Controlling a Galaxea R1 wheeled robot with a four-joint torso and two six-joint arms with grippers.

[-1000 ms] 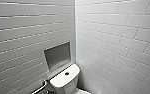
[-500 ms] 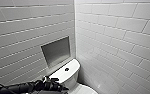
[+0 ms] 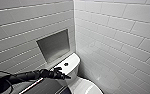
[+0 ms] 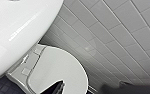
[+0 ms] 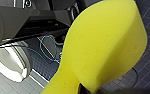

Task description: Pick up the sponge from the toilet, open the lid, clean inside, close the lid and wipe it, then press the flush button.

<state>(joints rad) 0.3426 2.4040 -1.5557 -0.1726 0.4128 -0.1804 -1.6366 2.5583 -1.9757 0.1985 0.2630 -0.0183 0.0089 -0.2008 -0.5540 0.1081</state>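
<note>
The white toilet (image 3: 72, 61) stands in the tiled corner, with the small dark flush button (image 3: 66, 64) on top of its tank. Below the tank lies the lid (image 3: 84, 87), down over the bowl; the left wrist view looks down on the lid (image 4: 61, 67) under the tank's curved edge. My left gripper (image 3: 63, 73) is open and hovers at the tank's front left corner, just short of the button. The bright yellow sponge (image 5: 103, 45) sits close up in the right wrist view, pinched at its narrow end by my shut right gripper (image 5: 83, 88).
A recessed niche (image 3: 54, 45) is set in the left wall above the tank. White tiled walls close in on the left and right. A blue cable (image 5: 49, 47) loops over dark floor tiles.
My left arm has come into the head view from the lower left and reached up to the tank's front corner. The camera has shifted a little; the toilet sits higher in the picture.
</note>
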